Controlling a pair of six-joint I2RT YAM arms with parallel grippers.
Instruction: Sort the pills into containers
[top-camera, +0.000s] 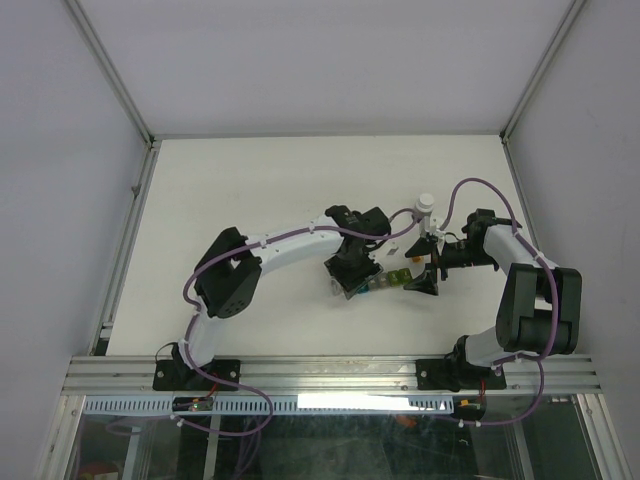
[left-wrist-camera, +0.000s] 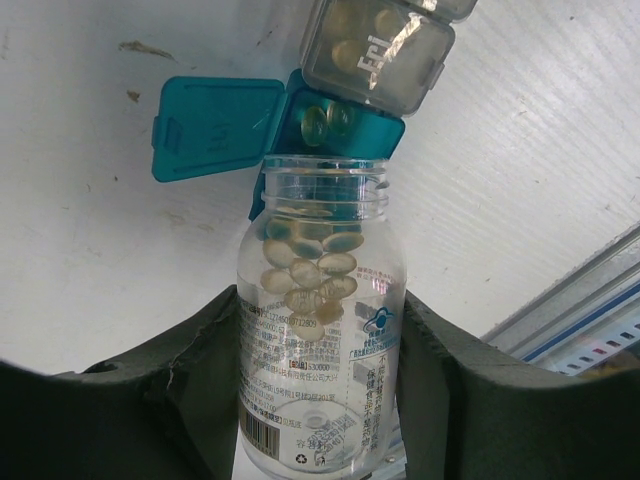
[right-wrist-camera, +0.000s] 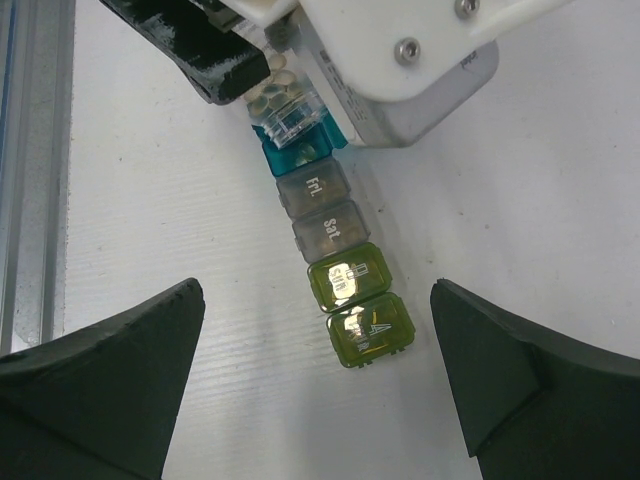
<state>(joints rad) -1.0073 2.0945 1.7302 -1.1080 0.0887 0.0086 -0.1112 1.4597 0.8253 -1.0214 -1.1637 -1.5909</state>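
Bottle (left-wrist-camera: 315, 330) mouth overlaps teal compartment (left-wrist-camera: 380, 128) rim; right gripper (right-wrist-camera: 318, 300) flanks containers (right-wrist-camera: 330, 230) widely.

A robotics lab cell: white table (top-camera: 250, 180) boxed by plain walls (top-camera: 60, 150) and aluminium framing (top-camera: 330, 375).

We see containers (right-wrist-camera: 328, 228) running teal, grey, grey, two yellow-green down frame centre. Clear bottle (left-wrist-camera: 318, 345), pale yellow pills (left-wrist-camera: 305, 275), white table (left-wrist-camera: 80, 250).

White table (top-camera: 250, 180), grey walls (top-camera: 60, 150) around, aluminium rail (top-camera: 330, 375) along near edge
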